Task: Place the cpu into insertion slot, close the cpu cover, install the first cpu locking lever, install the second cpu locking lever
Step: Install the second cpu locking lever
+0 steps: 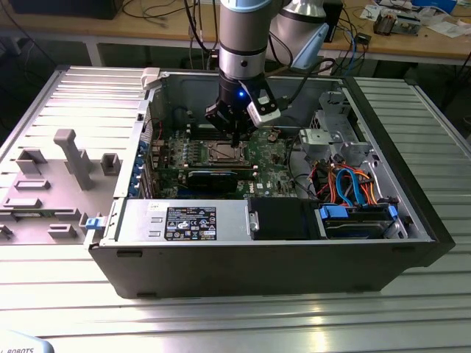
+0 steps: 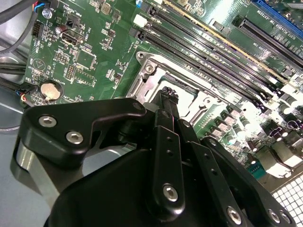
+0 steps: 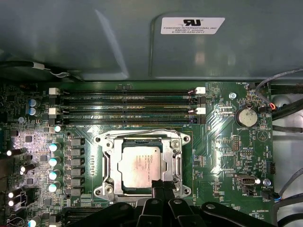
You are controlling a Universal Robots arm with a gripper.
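The cpu (image 3: 141, 168) lies flat in the insertion slot (image 3: 105, 142) on the green motherboard, its silver-grey top showing. The cpu cover (image 3: 176, 163) lies down around it as a silvery frame. My gripper (image 3: 161, 185) is shut with nothing held, and its black fingertips (image 2: 168, 93) point down at the socket's edge, at the silvery frame (image 2: 150, 83). In the exterior view the gripper (image 1: 234, 137) hangs just above the socket (image 1: 225, 153) inside the open computer case. I cannot tell how the locking levers stand.
Memory slots (image 3: 128, 100) run beside the socket, and a coin battery (image 3: 246, 117) sits on the board. A black heatsink bar (image 1: 213, 176), a drive cage (image 1: 335, 132) and coloured cables (image 1: 353, 187) crowd the case. A grey plastic panel (image 1: 66, 158) lies at the exterior view's left.
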